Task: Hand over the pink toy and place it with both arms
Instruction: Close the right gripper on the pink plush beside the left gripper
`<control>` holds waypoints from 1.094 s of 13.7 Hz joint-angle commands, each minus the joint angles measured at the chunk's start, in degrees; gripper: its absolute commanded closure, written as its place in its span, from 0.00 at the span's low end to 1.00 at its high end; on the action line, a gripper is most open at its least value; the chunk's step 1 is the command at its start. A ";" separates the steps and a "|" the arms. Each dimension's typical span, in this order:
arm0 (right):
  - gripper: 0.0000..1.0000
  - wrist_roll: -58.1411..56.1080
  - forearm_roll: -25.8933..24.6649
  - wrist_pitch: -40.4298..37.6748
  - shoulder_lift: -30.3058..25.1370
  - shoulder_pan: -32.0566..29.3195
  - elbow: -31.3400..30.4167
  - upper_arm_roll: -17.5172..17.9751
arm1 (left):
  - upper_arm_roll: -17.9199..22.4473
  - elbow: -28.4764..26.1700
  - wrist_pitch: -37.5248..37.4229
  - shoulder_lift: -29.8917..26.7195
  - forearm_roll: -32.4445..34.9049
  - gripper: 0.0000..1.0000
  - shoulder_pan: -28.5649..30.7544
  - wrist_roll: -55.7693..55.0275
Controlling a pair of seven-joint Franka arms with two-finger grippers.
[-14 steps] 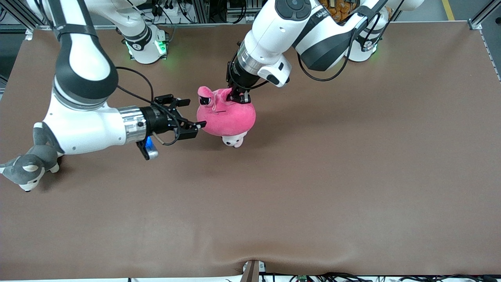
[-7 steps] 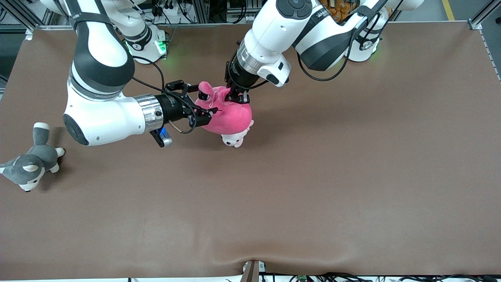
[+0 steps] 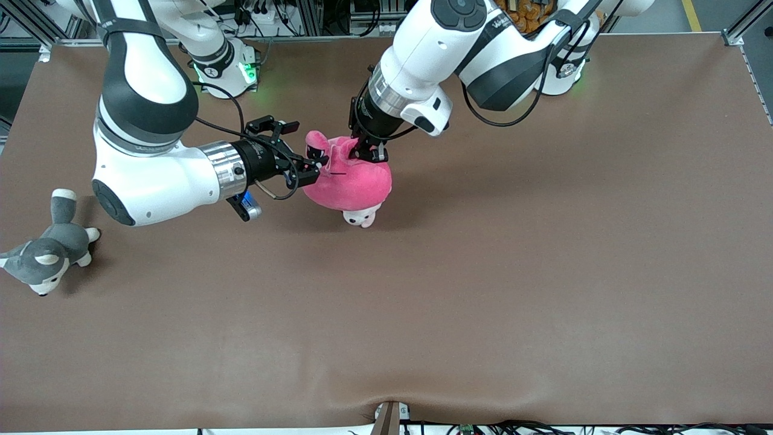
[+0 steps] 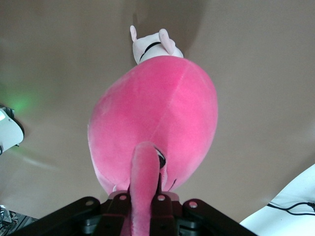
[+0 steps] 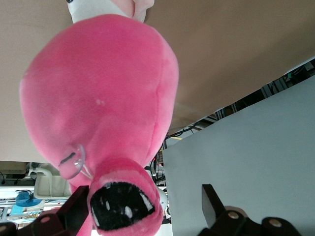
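The hot-pink toy hangs from my left gripper, which is shut on one of its floppy ears. In the left wrist view the ear runs between the closed fingers of the left gripper, with the round body below. My right gripper is open at the toy's face end. In the right wrist view the black eye bump sits between the spread fingers of the right gripper, close to one finger and apart from the other.
A small pale pink-and-white figure is attached to the bottom of the pink toy; it also shows in the left wrist view. A grey-and-white husky plush lies on the brown table at the far left of the front view.
My right gripper has swung in from beside the toy, and its open fingers now stand around the face end. My left gripper has kept its hold on the ear; the toy shifted slightly.
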 commanded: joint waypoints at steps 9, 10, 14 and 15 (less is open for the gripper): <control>0.50 -6.34 1.27 4.86 -1.14 1.56 -1.94 0.22 | -0.04 0.98 -0.64 -0.13 -1.91 1.00 1.89 -4.26; 0.56 -6.25 1.27 5.30 -1.05 1.74 -1.94 0.22 | -0.04 0.98 -0.73 -0.22 -1.91 1.00 1.89 -4.26; 0.65 -5.64 2.58 7.50 -1.05 3.06 -1.94 0.22 | -0.12 0.98 -0.73 -0.22 -2.09 1.00 1.88 -4.26; 0.68 -5.64 2.85 7.76 -0.96 3.23 -1.94 0.22 | -0.12 0.98 -0.73 -0.22 -2.26 1.00 1.89 -4.26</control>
